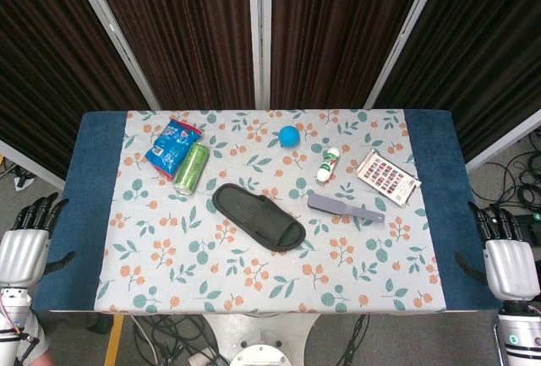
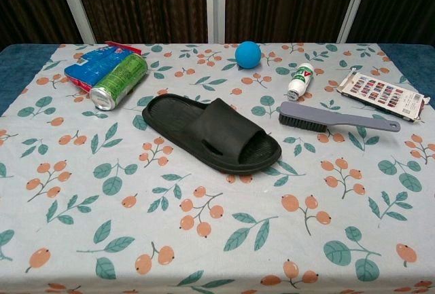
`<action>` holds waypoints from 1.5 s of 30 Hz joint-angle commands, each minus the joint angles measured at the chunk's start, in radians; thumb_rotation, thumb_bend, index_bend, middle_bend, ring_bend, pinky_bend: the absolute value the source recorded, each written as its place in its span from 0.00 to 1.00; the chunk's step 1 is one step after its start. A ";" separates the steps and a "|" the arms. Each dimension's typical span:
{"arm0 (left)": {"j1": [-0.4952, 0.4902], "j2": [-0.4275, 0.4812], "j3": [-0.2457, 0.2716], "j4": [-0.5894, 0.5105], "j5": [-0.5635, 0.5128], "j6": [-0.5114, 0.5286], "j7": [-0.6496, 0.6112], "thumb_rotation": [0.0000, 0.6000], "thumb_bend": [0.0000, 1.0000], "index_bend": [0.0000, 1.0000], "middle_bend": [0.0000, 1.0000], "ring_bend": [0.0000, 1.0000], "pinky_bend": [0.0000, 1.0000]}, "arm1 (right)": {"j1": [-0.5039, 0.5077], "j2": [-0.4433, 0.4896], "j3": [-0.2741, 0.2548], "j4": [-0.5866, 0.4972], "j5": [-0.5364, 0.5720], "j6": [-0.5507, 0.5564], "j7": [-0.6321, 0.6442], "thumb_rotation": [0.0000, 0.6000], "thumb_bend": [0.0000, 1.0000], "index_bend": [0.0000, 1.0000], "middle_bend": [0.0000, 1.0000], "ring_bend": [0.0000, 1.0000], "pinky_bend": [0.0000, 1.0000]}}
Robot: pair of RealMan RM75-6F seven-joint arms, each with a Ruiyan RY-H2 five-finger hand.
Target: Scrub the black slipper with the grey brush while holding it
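No lettering can be read in either view. The blue snack packet (image 2: 95,65), the green can (image 2: 119,80) and the small white bottle (image 2: 300,81) all carry printing, but it is too small and blurred to make out. The flat card (image 2: 383,95) shows only rows of coloured patches, no legible words.

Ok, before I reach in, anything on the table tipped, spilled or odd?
Only minor things: the green can lies on its side against the blue snack bag, and the small white bottle also lies flat. No spill shows. The black slipper and the grey brush lie flat, apart and untouched.
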 commanded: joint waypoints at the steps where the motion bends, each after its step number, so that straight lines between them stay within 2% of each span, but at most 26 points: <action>1: 0.002 -0.008 0.000 0.009 0.000 0.006 0.001 1.00 0.19 0.16 0.16 0.11 0.16 | 0.000 0.004 -0.003 -0.005 -0.001 -0.004 0.004 1.00 0.14 0.01 0.18 0.05 0.08; 10: 0.012 -0.020 -0.002 0.024 0.007 0.032 -0.003 1.00 0.19 0.17 0.16 0.11 0.16 | 0.010 0.016 -0.004 -0.019 -0.005 -0.023 0.016 1.00 0.15 0.01 0.18 0.06 0.09; 14: 0.012 -0.026 -0.005 0.028 0.006 0.034 -0.011 1.00 0.19 0.17 0.16 0.11 0.16 | 0.077 0.024 0.016 -0.030 0.011 -0.124 0.021 1.00 0.14 0.01 0.21 0.09 0.15; 21: 0.019 -0.037 0.006 0.052 0.008 0.029 -0.036 1.00 0.19 0.17 0.16 0.11 0.16 | 0.283 -0.039 0.082 0.013 0.155 -0.457 -0.010 1.00 0.11 0.03 0.26 0.13 0.19; 27: 0.020 -0.045 0.010 0.067 0.009 0.023 -0.058 1.00 0.19 0.16 0.16 0.11 0.16 | 0.406 -0.150 0.105 0.109 0.299 -0.654 -0.051 1.00 0.10 0.14 0.26 0.13 0.19; 34: 0.020 -0.052 0.014 0.097 0.010 0.015 -0.093 1.00 0.19 0.17 0.16 0.11 0.16 | 0.496 -0.240 0.120 0.201 0.437 -0.759 -0.108 1.00 0.10 0.24 0.31 0.16 0.19; 41: 0.028 -0.073 0.018 0.131 0.006 0.015 -0.123 1.00 0.19 0.16 0.16 0.11 0.16 | 0.557 -0.254 0.121 0.212 0.550 -0.826 -0.141 1.00 0.13 0.37 0.43 0.30 0.28; 45: 0.029 -0.080 0.020 0.144 0.007 0.012 -0.132 1.00 0.19 0.16 0.16 0.10 0.16 | 0.584 -0.258 0.109 0.215 0.598 -0.839 -0.168 1.00 0.14 0.38 0.43 0.30 0.29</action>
